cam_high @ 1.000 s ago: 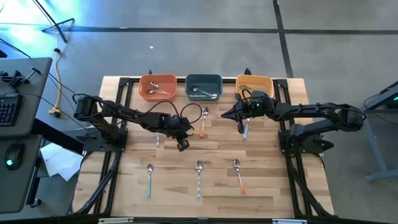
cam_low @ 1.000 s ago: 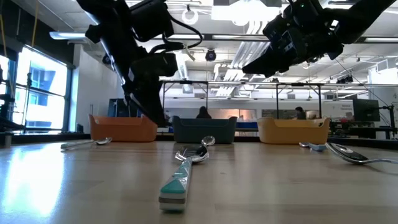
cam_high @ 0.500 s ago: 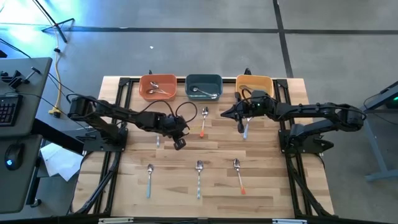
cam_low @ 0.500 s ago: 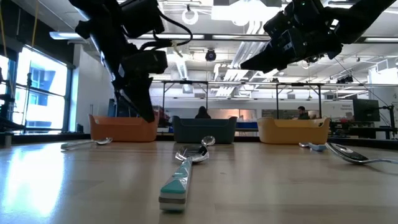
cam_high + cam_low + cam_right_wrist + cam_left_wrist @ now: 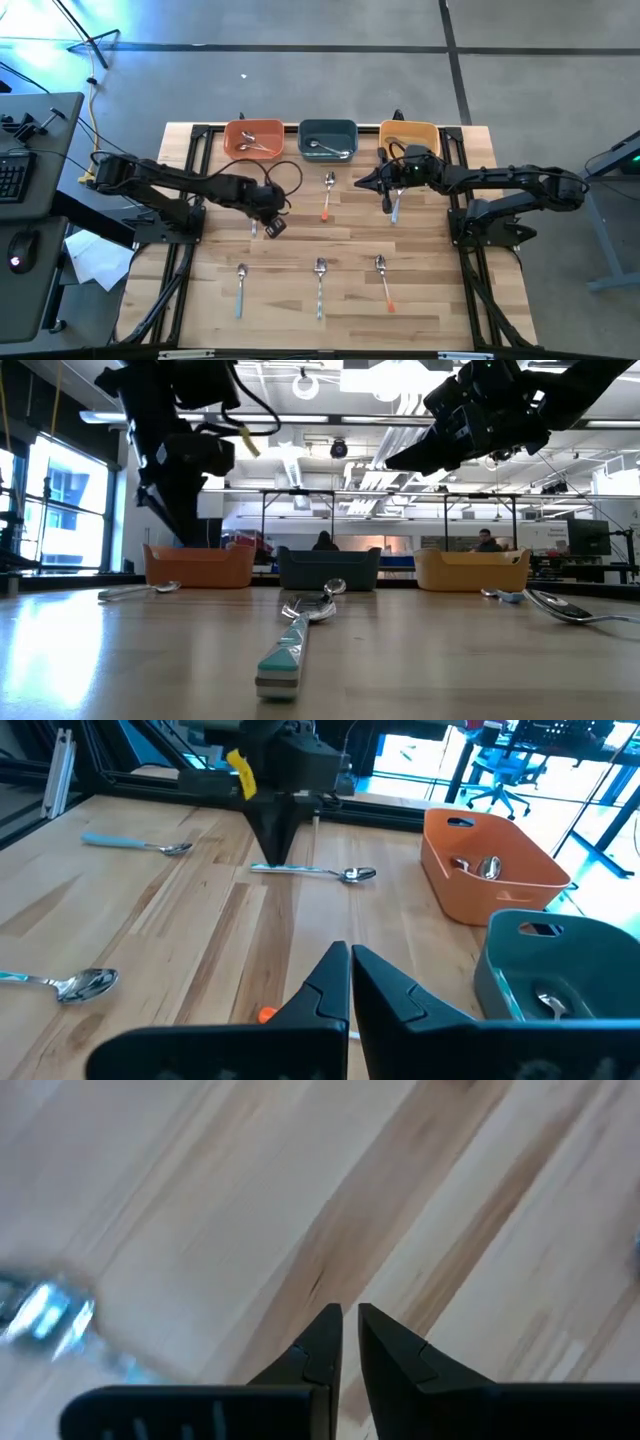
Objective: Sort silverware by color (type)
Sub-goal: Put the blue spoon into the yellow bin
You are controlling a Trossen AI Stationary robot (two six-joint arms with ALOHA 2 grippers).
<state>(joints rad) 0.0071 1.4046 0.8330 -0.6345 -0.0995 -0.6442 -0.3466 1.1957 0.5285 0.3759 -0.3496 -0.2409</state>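
Six pieces of silverware [image 5: 320, 285] lie loose on the counter [image 5: 430, 290], others in the orange bowl [image 5: 252, 139], teal bowl [image 5: 328, 138] and yellow bowl [image 5: 410, 135]. Left gripper [image 5: 270, 226] hangs to the side of a plain silver piece [image 5: 254, 228], fingers [image 5: 322, 1342] nearly closed, empty. Right gripper [image 5: 389, 205] hovers near the yellow bowl, fingers shut, holding nothing.

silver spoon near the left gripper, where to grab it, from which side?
Take the silver spoon mid-handle, from straight above, fingers across the handle. It lies flat on the table, so only the thin handle gives two opposed sides; the bowl end is wider and rounded. The left gripper must still move over to the handle.
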